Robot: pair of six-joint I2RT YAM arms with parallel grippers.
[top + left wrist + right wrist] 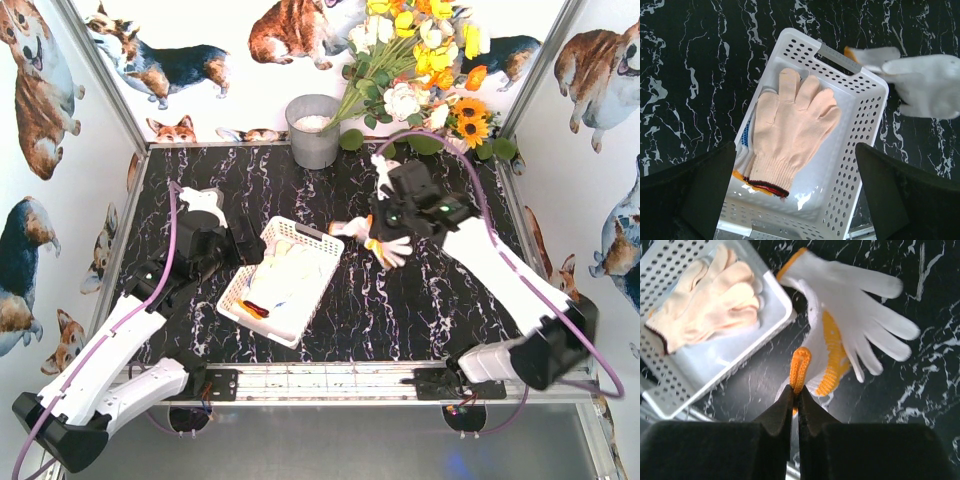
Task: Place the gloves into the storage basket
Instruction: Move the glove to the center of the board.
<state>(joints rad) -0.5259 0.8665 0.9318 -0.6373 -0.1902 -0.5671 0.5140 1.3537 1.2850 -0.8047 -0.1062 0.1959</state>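
The white storage basket (320,243) sits mid-table and holds a cream glove with a red cuff edge (790,130) on top of other gloves; the basket (867,135) fills the left wrist view. My left gripper (795,200) is open and empty, above the basket's far left side. My right gripper (796,392) is shut on the orange cuff of white gloves (850,315), which hang above the table to the right of the basket (670,270). In the top view they dangle under the right gripper (388,240), white gloves (392,250) close to the basket's far right corner.
A grey metal bucket (313,130) stands at the back centre. A bunch of white, yellow and orange flowers (420,70) fills the back right. Corgi-print walls enclose the black marble table (420,300) on three sides. A metal rail (330,378) runs along the near edge.
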